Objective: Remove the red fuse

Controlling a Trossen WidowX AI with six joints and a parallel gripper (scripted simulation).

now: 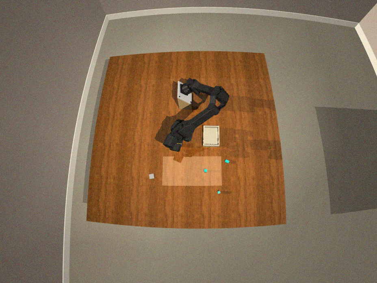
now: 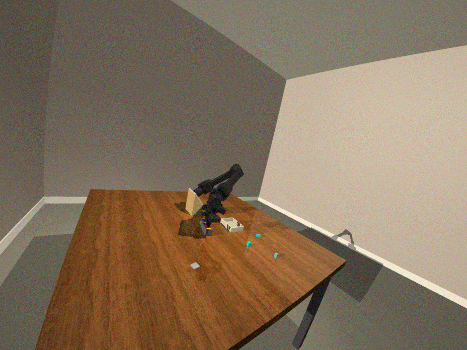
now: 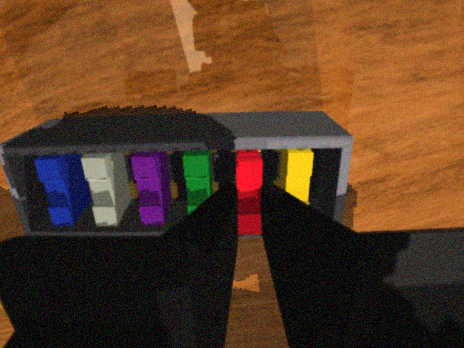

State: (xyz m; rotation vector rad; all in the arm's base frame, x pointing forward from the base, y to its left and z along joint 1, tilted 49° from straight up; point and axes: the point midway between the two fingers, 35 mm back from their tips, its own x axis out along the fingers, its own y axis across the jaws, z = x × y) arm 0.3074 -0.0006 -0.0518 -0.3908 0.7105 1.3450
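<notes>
We see the red fuse (image 3: 248, 190) raised from its slot in the grey fuse block (image 3: 280, 125), the claw (image 3: 248, 187) clamped on it, one dark finger (image 3: 220, 200) pressed to each side. Taking the red fuse as our landmark, the yellow fuse (image 3: 298, 172) sits in the slot just to its right in the wrist view, and the green fuse (image 3: 196, 177) just to its left. Beyond the green one we count the purple fuse (image 3: 150, 187), the white fuse (image 3: 102, 187) and the blue fuse (image 3: 55, 190), each farther from the red fuse in turn. The claw's left finger passes close in front of the green fuse; we cannot tell whether they touch.

In the top view the red fuse itself is hidden under the wrist of the arm (image 1: 194, 117). The cream tray (image 1: 211, 144) lies near it on the bench (image 1: 121, 188), on the far side of the forearm. Three small cyan blocks (image 1: 205, 170) and a small grey tile (image 1: 151, 176) lie well apart from the red fuse, toward the bench's near edge. The tan wedge (image 2: 193, 203) carrying the arm's base stands behind it.
</notes>
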